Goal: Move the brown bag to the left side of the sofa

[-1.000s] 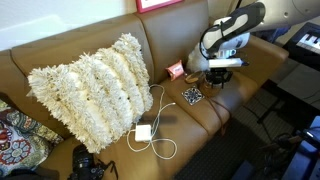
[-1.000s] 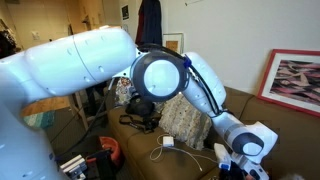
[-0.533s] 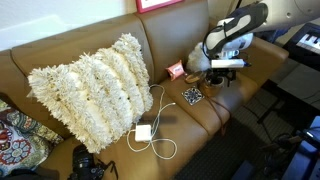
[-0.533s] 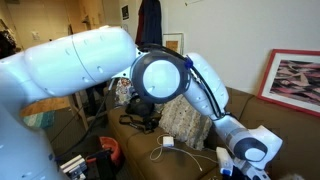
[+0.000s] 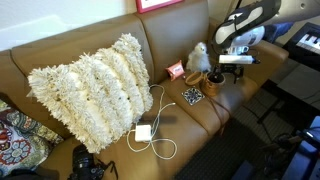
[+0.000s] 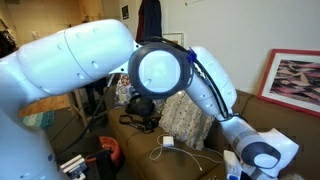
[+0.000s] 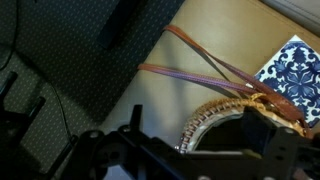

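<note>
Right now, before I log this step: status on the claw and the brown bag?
Claw at sofa end, fully open. Brown bag right at claw, beside patterned square. Shaggy pillow and white cable on seats.

Near my pincer (image 5: 238, 68), in an exterior view, a white fluffy toy (image 5: 199, 57) sits upright, with a small red thing (image 5: 175, 70) just beyond it. A blue-and-white patterned square (image 5: 192, 96) lies flat close by; my wrist view shows it too. Farther from my pincer leans a big shaggy cream pillow (image 5: 90, 88), with a white charger (image 5: 143, 132) and its looping cable (image 5: 160, 112) before it. Well apart from my pincer are a black camera (image 5: 88, 163) and a patterned cushion (image 5: 15, 135).
</note>
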Motion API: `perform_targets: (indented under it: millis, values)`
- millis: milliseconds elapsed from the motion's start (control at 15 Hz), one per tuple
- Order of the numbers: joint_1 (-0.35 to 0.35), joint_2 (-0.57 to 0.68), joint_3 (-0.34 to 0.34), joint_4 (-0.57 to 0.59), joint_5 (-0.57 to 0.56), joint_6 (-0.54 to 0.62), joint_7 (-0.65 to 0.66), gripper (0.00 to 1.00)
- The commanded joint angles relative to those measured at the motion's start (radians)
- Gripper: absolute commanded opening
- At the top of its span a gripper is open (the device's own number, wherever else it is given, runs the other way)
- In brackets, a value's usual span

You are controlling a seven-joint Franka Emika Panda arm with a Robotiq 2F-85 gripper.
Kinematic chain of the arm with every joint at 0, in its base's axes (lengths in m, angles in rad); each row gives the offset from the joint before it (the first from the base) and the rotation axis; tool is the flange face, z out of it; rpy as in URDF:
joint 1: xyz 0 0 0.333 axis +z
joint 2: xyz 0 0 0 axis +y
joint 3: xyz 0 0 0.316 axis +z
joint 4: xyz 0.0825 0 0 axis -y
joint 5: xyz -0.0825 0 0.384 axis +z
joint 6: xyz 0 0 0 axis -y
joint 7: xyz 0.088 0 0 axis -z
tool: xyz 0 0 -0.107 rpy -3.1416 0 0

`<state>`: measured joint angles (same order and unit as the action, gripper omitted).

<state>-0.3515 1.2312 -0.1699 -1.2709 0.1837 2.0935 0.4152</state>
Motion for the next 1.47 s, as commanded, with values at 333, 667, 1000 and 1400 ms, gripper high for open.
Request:
perform_targets:
  millis: [333,667,1000,1400]
  values:
    - [0.011,-0.036,-0.006,-0.065,0.033,0.055,-0.012,1.00]
    - [-0.001,0.033,-0.018,0.002,0.043,0.034,0.024,1.00]
    - [-0.003,0.071,-0.041,0.062,0.032,0.031,0.043,1.00]
    - [-0.002,0.122,-0.046,0.121,0.026,0.029,0.048,1.00]
